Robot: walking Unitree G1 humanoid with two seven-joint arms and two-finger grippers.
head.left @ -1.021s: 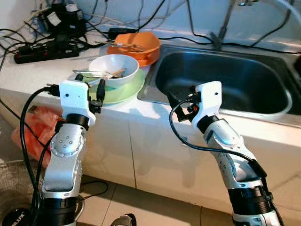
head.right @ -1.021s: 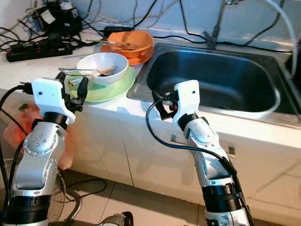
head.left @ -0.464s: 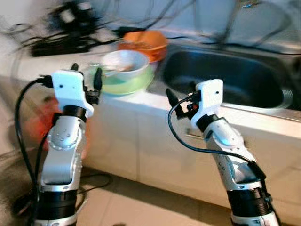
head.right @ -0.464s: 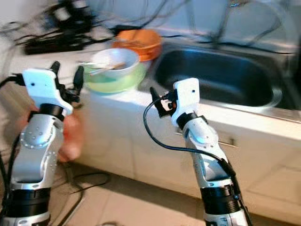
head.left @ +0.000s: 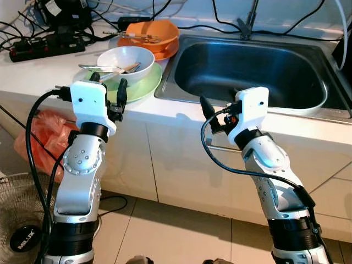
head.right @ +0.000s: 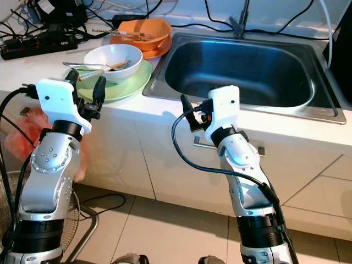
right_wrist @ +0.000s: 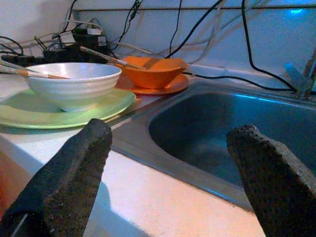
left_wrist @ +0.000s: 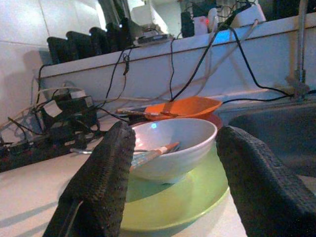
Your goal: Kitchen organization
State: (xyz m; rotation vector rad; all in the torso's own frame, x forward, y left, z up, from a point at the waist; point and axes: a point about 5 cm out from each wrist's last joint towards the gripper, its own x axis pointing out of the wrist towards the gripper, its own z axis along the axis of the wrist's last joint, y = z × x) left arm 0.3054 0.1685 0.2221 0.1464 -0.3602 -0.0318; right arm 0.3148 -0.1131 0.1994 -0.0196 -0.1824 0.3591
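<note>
A white bowl [head.left: 125, 59] with chopsticks and a spoon in it stands on a pale green plate [head.left: 144, 88] at the counter's front edge. Behind it an orange bowl [head.left: 153, 34] holding chopsticks rests on an orange plate. The steel sink [head.left: 253, 71] lies to their right. My left gripper [head.left: 108, 82] is raised in front of the green plate, open and holding nothing; its wrist view looks straight at the white bowl [left_wrist: 168, 148]. My right gripper [head.left: 219, 109] hovers open before the sink's front rim, its fingers [right_wrist: 74, 173] spread towards the counter edge.
A power strip and tangled cables [head.left: 44, 47] fill the counter's back left. The faucet [head.left: 246, 22] rises behind the sink. White cabinet fronts with a metal handle [head.right: 225, 146] stand below. An orange plastic bag [head.left: 41, 137] hangs against the cabinet front and a fan [head.left: 16, 220] sits on the floor at left.
The head camera has swung and settled, so the blur is gone and the counter sits higher in view. Both grippers stay open in about the same raised pose.
</note>
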